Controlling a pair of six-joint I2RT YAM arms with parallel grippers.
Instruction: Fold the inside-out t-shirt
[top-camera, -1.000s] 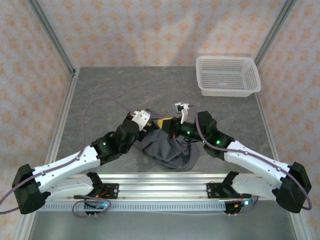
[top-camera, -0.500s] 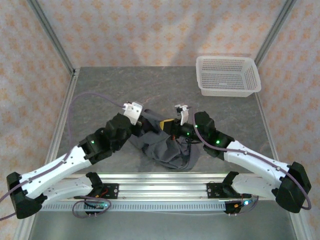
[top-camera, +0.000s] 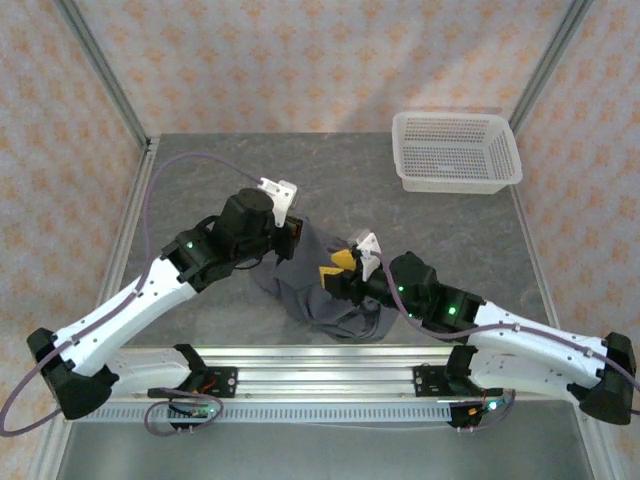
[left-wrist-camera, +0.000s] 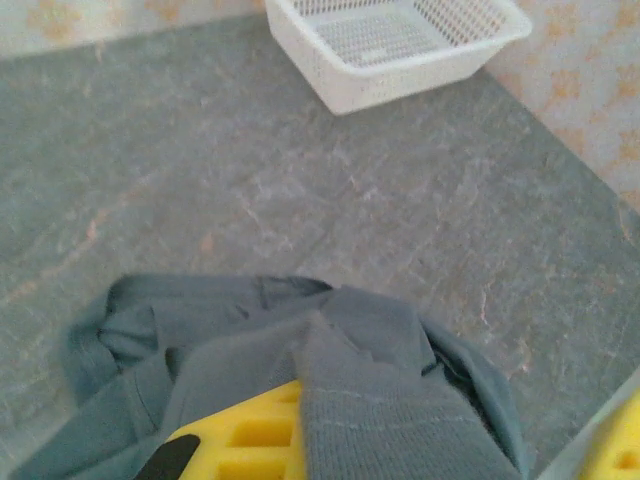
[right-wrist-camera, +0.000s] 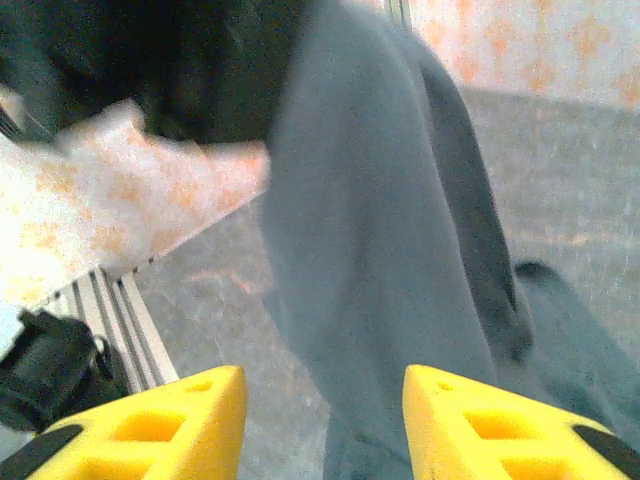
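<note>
The inside-out t-shirt (top-camera: 322, 290) is a dark slate-grey bunch lying in the middle of the table near the front rail. My left gripper (top-camera: 291, 228) is shut on its upper left edge and holds that part raised. In the left wrist view the fabric (left-wrist-camera: 250, 335) drapes over one yellow finger (left-wrist-camera: 245, 440) and hides the jaw line. My right gripper (top-camera: 342, 268) sits just right of the raised fabric, open and holding nothing. Its yellow fingertips (right-wrist-camera: 215, 400) stand well apart in front of the hanging t-shirt (right-wrist-camera: 380, 230).
A white mesh basket (top-camera: 457, 152) stands at the back right, also seen from the left wrist (left-wrist-camera: 400, 45). Bare grey table (top-camera: 200, 180) lies behind and left of the shirt. The aluminium rail (top-camera: 320, 380) runs along the near edge.
My left gripper has shut on the shirt and pulled its edge up and back. My right gripper has opened, let go of the fabric and drawn back toward the near edge.
</note>
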